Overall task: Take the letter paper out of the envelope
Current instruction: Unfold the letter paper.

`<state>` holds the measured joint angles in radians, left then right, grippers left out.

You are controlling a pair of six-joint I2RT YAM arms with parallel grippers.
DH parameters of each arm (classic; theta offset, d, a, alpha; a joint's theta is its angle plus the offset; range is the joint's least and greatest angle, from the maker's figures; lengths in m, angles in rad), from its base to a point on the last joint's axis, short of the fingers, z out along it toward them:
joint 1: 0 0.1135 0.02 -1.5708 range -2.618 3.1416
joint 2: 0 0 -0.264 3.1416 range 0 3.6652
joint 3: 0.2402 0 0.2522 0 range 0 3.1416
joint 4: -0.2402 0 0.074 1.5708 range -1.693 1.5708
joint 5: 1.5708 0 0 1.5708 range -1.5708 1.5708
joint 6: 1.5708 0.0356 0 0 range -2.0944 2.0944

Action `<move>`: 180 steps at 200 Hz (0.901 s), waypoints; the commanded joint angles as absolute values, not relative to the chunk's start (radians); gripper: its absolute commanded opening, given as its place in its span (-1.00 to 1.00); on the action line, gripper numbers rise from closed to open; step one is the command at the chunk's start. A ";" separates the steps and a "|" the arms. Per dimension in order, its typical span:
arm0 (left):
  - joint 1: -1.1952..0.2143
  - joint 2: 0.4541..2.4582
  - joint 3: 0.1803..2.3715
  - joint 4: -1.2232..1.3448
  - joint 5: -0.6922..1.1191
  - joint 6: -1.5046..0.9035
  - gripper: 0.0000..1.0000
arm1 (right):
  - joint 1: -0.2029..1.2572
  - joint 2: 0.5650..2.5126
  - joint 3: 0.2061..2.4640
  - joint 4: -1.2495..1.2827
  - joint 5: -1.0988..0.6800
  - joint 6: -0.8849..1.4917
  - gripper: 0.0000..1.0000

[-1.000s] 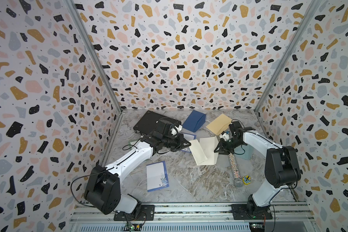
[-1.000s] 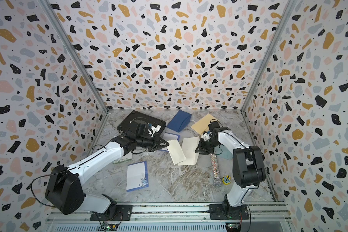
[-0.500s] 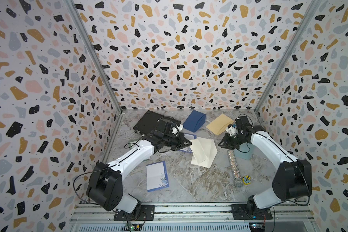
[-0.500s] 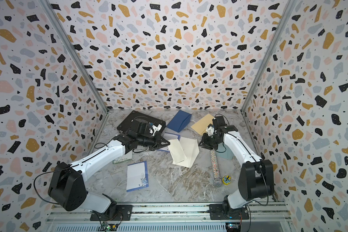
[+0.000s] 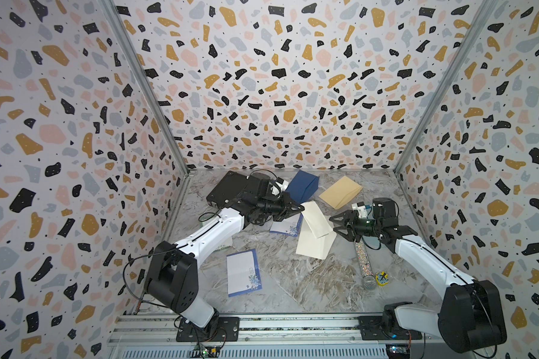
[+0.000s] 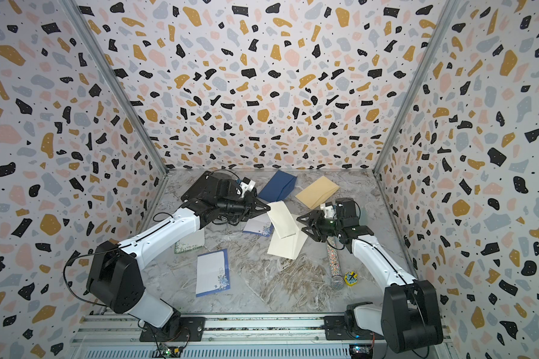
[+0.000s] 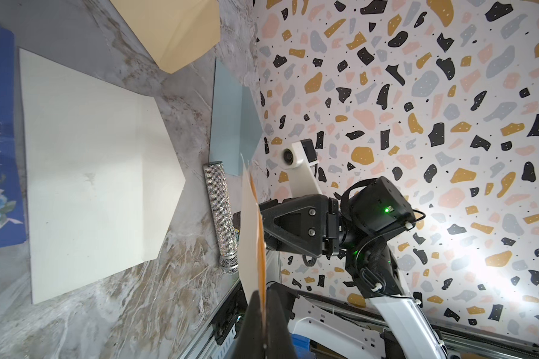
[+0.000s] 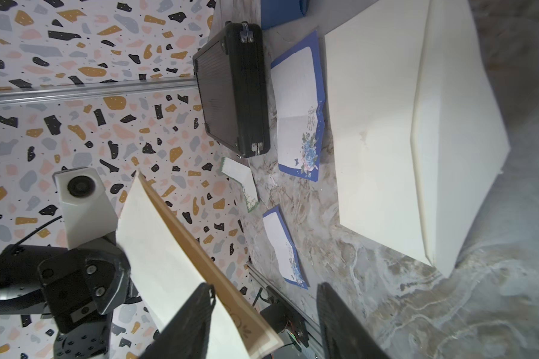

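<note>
The extraction looked essentially done. The left claw (image 5: 299, 207) was clenched on 1 edge of the letter paper (image 5: 317, 220), a cream sheet with an orange-brown border, and held it in the air, clear of the bench (image 5: 293, 279). The left wrist view showed the paper (image 7: 252, 236) edge-on, pinched between the dark fingers (image 7: 249, 329). The cream envelope (image 5: 312, 248) lay flat on the bench below, flap open, with nothing seen sticking out of its mouth. In the right wrist view the envelope (image 8: 383, 124) sat apart from the lifted paper (image 8: 175, 258).

The right claw (image 5: 335, 224) hovered just beside the envelope, jaws spread and nothing clamped. The paper's free end reached close to those jaws; whether it touched one, I could not tell.

By my judgement, only the finish was left: laying the paper on a bare patch, away from the blue-bordered sheet (image 5: 242, 273) near the front, and drawing the 2 arms back.
</note>
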<state>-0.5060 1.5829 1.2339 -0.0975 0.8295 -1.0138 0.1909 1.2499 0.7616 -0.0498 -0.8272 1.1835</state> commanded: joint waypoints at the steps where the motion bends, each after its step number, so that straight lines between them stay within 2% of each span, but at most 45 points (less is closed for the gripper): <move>1: -0.509 1.600 1.267 -0.019 0.848 -1.049 -1.00 | 0.190 1.232 0.758 0.190 -0.900 1.358 0.09; 71: -0.509 1.615 1.257 0.029 0.845 -1.082 -1.00 | 0.190 1.170 0.631 0.394 -0.898 1.552 0.04; 114: -0.510 1.611 1.255 0.054 0.848 -1.112 -1.00 | 0.189 1.106 0.632 0.243 -0.846 1.464 0.04; 180: -0.509 1.605 1.227 0.052 0.853 -1.103 -1.00 | 0.189 1.071 0.629 0.249 -0.787 1.452 0.02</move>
<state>-0.5060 1.6123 1.2366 0.0036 0.8333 -1.1130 0.1909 1.0966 0.6075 0.2729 -0.8116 1.4788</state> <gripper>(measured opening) 0.047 0.512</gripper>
